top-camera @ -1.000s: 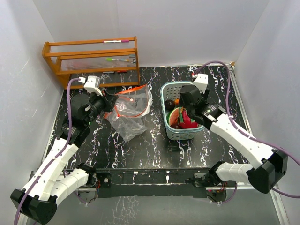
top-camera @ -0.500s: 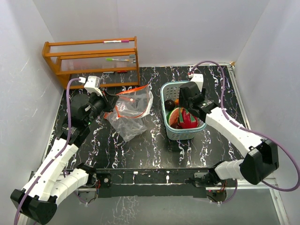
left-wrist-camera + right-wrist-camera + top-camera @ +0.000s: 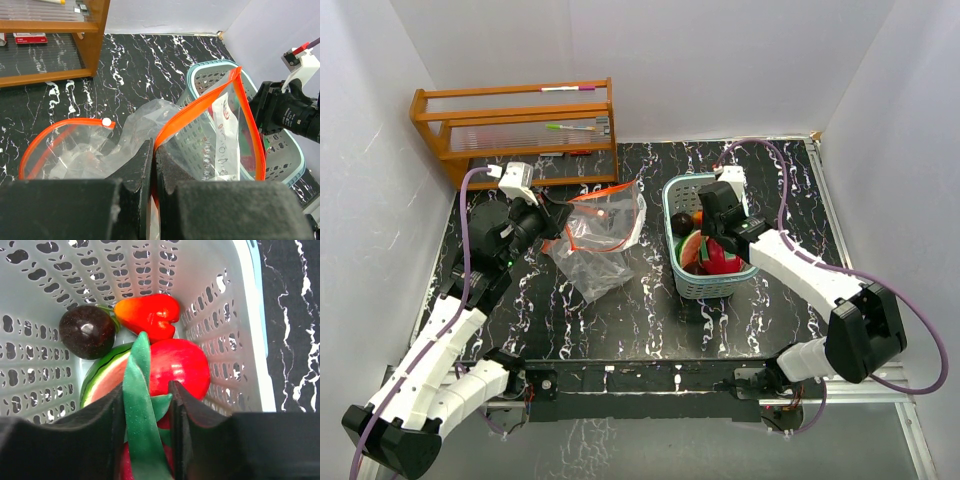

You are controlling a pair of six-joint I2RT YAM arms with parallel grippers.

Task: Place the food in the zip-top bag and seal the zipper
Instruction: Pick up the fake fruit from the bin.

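Tabletop (image 3: pixel 620 310) first: black with white marbling, and the wooden rack (image 3: pixel 515 125) stands at its far left corner. Your zip-top bag (image 3: pixel 595 255) sits crumpled left of centre, just beside the pale teal lattice basket (image 3: pixel 720 287), with its mouth lifted and gaping towards that basket. Your left gripper (image 3: pixel 154 150) has its fingers pressed together on the bag's rim. They pinch the red-orange zipper (image 3: pixel 195 112) where the strip runs down between them, and the strip's other side loops away low to the left, ending at a small white tab (image 3: pixel 106 121).

Over to your right gripper (image 3: pixel 145 390) — it's down inside the basket, jaws spread a little and straddling a long green piece (image 3: pixel 140 430) that rises between the fingers. That piece lies close against one finger, with a sliver of room beside the other. All the food you can see is in the basket. A red apple (image 3: pixel 182 365) is just past the fingers and a watermelon slice (image 3: pixel 105 377) is beside it. A glossy red-orange fruit (image 3: pixel 150 315) lies against the far wall, and a dark purple plum (image 3: pixel 87 331) is next to it.
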